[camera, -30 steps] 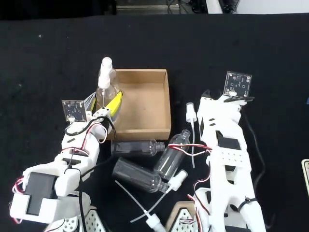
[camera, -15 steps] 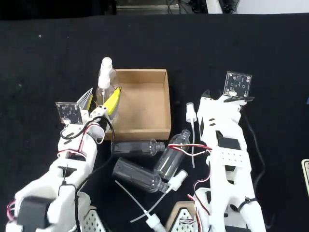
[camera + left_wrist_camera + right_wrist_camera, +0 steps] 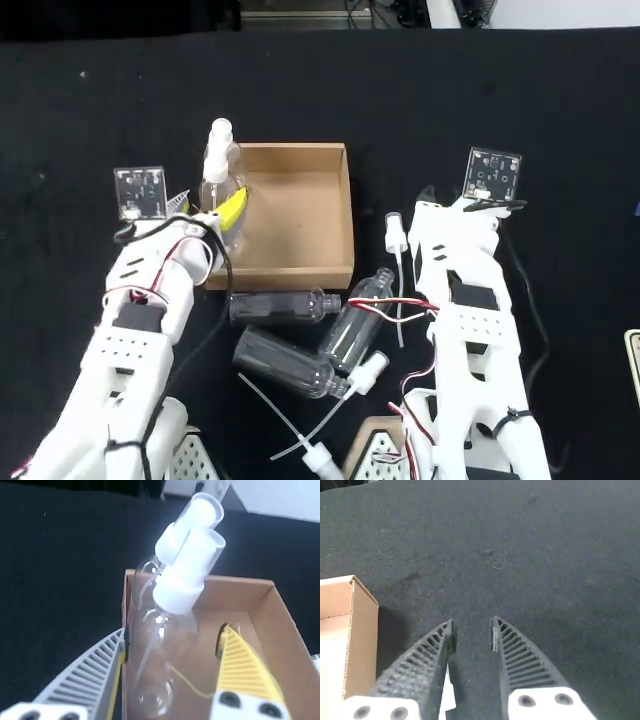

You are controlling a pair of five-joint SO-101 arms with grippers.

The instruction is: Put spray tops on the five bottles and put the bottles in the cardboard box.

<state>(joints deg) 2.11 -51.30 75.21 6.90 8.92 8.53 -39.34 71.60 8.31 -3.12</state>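
Left gripper is open, grey and yellow fingers standing either side of a clear plastic bottle with a white spray top. The grey finger is touching or just beside the bottle and the yellow one is apart from it, with cardboard showing in the gap. The bottle stands upright, long axis vertical and crosswise to the fingers, right between them. It sits at the near side wall of the brown cardboard box, apparently just inside; its base is hidden. Judgement: second bottle looks delivered, three to go. The left gripper needs to back out along its own finger line so neither finger knocks the bottle over. Three clear uncapped plastic bottles lie flat behind the left gripper toward its arm's base, between the two arms, and the left arm looks nearer to the closest one. Right gripper is open with a narrow gap, holding nothing, over the black table cloth. A loose white spray top with a thin tube lies just beside its box-side finger, so the right arm is nearer that.
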